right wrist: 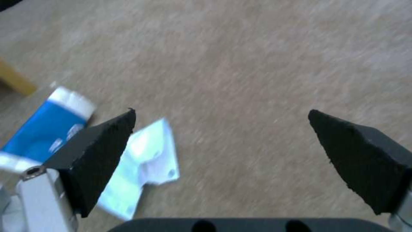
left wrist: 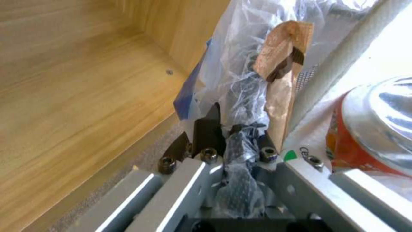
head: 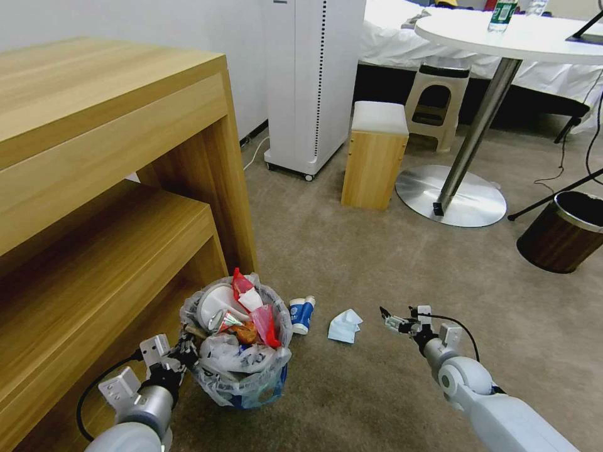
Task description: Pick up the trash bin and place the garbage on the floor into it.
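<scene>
The trash bin [head: 242, 376], lined with a crinkly clear bag, is by the wooden cabinet's corner and brims with litter: a crushed can [left wrist: 373, 129], red wrappers and white pieces. My left gripper [head: 183, 350] is shut on the bin's left rim, and its dark fingers [left wrist: 208, 129] pinch bag plastic beside a brown paper piece [left wrist: 281, 64]. A blue-white cup [head: 301, 314] and a crumpled tissue [head: 344, 326] lie on the beige carpet floor [head: 377, 263], right of the bin. My right gripper [head: 394, 320] hovers open just right of the tissue [right wrist: 146, 161], with the cup [right wrist: 47, 129] beyond.
A wooden cabinet [head: 113, 188] walls off the left side. Farther back stand a white appliance [head: 314, 81], a wooden stool [head: 374, 154] and a round table's metal base [head: 452, 194]. A dark brown bin [head: 562, 232] is at the right. Open carpet lies ahead.
</scene>
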